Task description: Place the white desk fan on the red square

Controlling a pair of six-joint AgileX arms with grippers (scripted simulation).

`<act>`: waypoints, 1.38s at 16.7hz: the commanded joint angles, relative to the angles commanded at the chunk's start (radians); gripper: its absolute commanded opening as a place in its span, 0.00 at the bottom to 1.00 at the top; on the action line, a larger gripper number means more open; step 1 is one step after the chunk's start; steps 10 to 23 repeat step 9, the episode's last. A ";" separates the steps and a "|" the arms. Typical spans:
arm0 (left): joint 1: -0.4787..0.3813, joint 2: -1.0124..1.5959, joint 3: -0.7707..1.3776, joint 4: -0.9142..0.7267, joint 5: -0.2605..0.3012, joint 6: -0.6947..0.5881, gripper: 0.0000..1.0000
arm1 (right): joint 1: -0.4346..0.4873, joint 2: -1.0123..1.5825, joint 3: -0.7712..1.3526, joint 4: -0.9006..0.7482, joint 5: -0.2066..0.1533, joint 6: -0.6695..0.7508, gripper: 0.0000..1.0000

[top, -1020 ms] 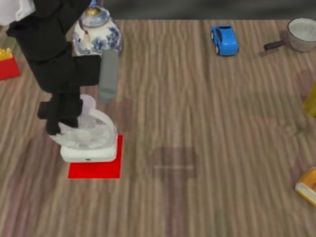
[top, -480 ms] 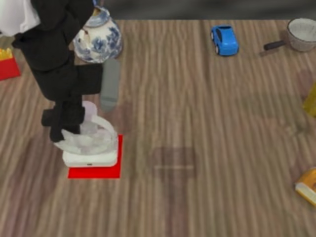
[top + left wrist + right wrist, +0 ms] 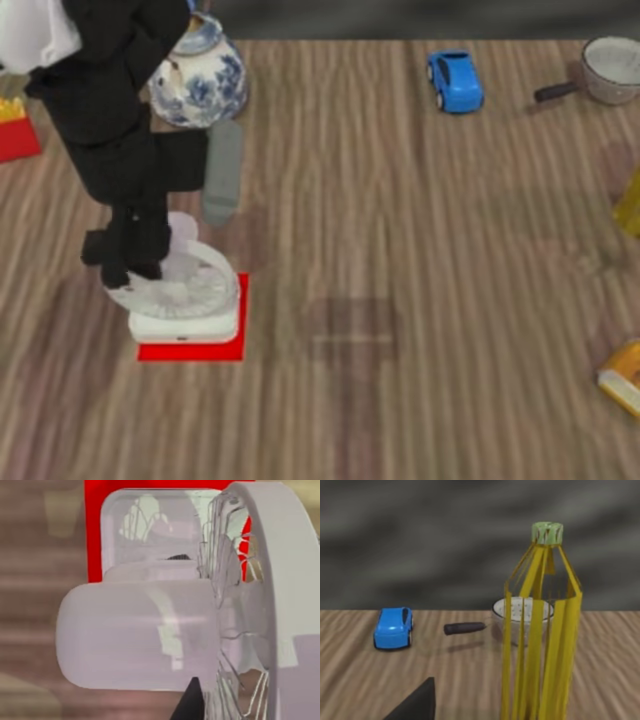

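Observation:
The white desk fan point(image 3: 185, 295) stands with its base on the red square point(image 3: 205, 349), at the left of the table. Red shows along the base's front and right edges. My left gripper point(image 3: 128, 262) reaches down from the back onto the fan's left side, shut on it. In the left wrist view one dark fingertip point(image 3: 191, 702) sits where the motor housing point(image 3: 135, 635) meets the wire grille point(image 3: 235, 605), and the other finger is hidden. My right arm is parked out of the top view. One of its fingers point(image 3: 417, 705) shows in the right wrist view, holding nothing.
A blue-and-white teapot point(image 3: 197, 75) stands just behind the left arm and a red fries box point(image 3: 15, 125) at the far left edge. At the back are a blue toy car point(image 3: 455, 80) and a saucepan point(image 3: 610, 68). A yellow bottle point(image 3: 542, 630) and a yellow object point(image 3: 622, 378) line the right edge.
The fan has come down and shifted slightly onto the red square, from tilted to level. The left arm lowered with it and has barely moved in the last half second.

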State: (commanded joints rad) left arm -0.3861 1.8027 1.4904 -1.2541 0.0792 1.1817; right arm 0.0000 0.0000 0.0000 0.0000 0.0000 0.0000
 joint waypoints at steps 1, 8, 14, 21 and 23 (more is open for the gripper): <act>0.000 0.000 0.000 0.000 0.000 0.000 0.83 | 0.000 0.000 0.000 0.000 0.000 0.000 1.00; 0.000 0.000 0.000 0.000 0.000 0.000 1.00 | 0.000 0.000 0.000 0.000 0.000 0.000 1.00; 0.000 0.000 0.000 0.000 0.000 0.000 1.00 | 0.000 0.000 0.000 0.000 0.000 0.000 1.00; 0.000 0.000 0.000 0.000 0.000 0.000 1.00 | 0.000 0.000 0.000 0.000 0.000 0.000 1.00; 0.000 0.000 0.000 0.000 0.000 0.000 1.00 | 0.000 0.000 0.000 0.000 0.000 0.000 1.00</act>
